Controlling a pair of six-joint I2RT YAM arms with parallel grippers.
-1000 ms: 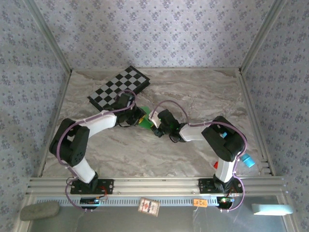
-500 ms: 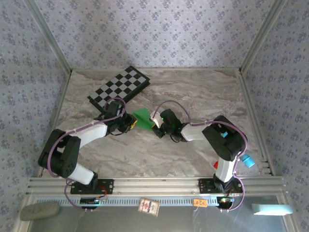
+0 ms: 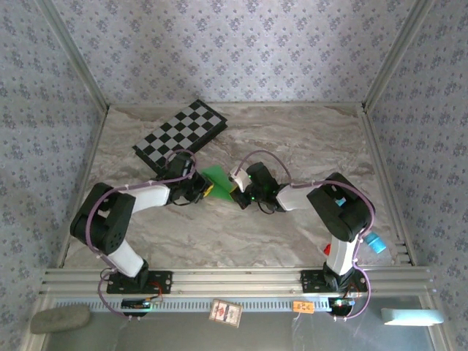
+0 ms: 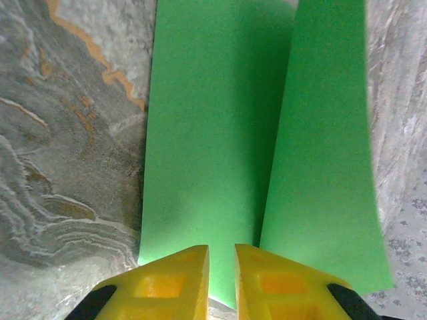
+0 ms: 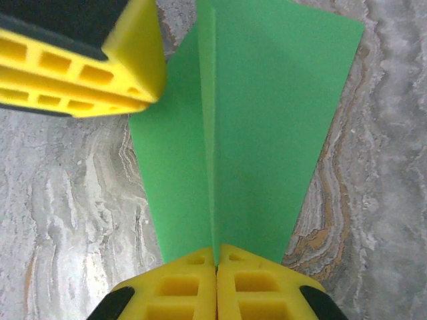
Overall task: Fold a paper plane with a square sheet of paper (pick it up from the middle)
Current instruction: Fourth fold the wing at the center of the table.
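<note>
Bright-green paper plane point(image 3: 218, 180), creased dart mid-frame, right claw point(image 5: 217, 257) pinching its ridge, left claw point(image 4: 221, 257) narrowly parted, checkered board point(image 3: 179, 131) upper left.

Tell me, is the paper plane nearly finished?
Nearly. Done: the paper plane already has a pointed shape with a raised middle crease. In hand: the right tool pinches that crease at the narrow end, and the left tool is at the wide end, almost closed. Left: pressing the wings and lifting it by the middle, I'd guess.
</note>
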